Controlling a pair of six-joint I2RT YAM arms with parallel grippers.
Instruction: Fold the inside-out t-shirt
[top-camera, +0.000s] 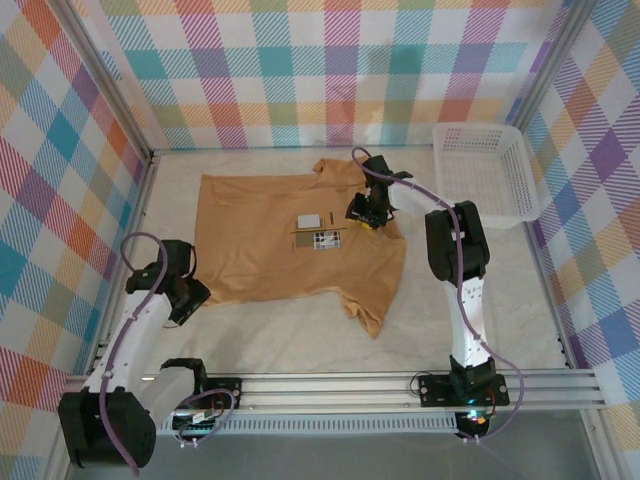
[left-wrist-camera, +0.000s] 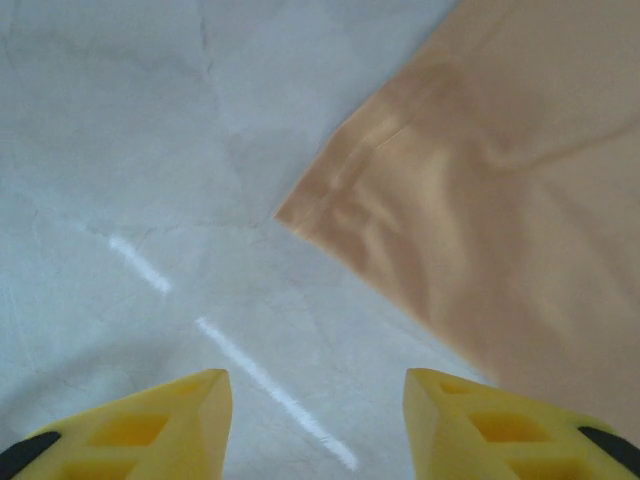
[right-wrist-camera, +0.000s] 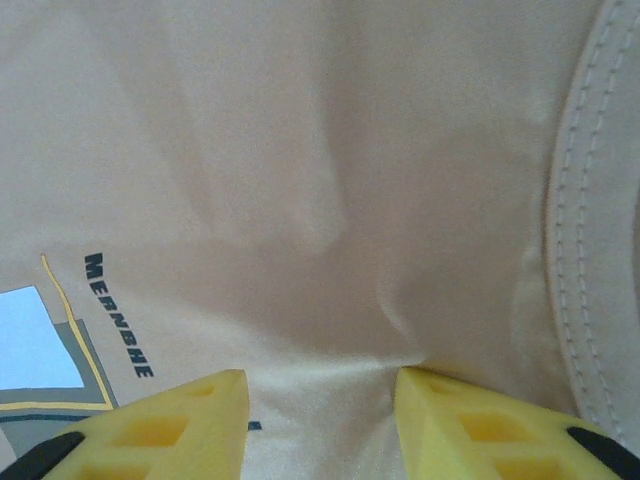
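The inside-out t-shirt (top-camera: 260, 250), tan and short-sleeved, lies spread flat on the table with a small printed patch (top-camera: 318, 232) near its middle. My left gripper (top-camera: 192, 296) hovers by the shirt's near-left hem corner. In the left wrist view it (left-wrist-camera: 315, 405) is open over bare table, with the shirt's corner (left-wrist-camera: 480, 220) just ahead to the right. My right gripper (top-camera: 362, 214) is down on the shirt just right of the patch. In the right wrist view it (right-wrist-camera: 320, 405) is open, its yellow fingertips (right-wrist-camera: 205, 410) pressed into the cloth (right-wrist-camera: 300, 150), a small ridge rising between them.
A white mesh basket (top-camera: 490, 170) stands at the back right of the table. Plaid walls close in the back and both sides. A stitched seam (right-wrist-camera: 590, 250) runs along the right side of the right wrist view, and the patch's (right-wrist-camera: 40, 345) lettering shows at the left.
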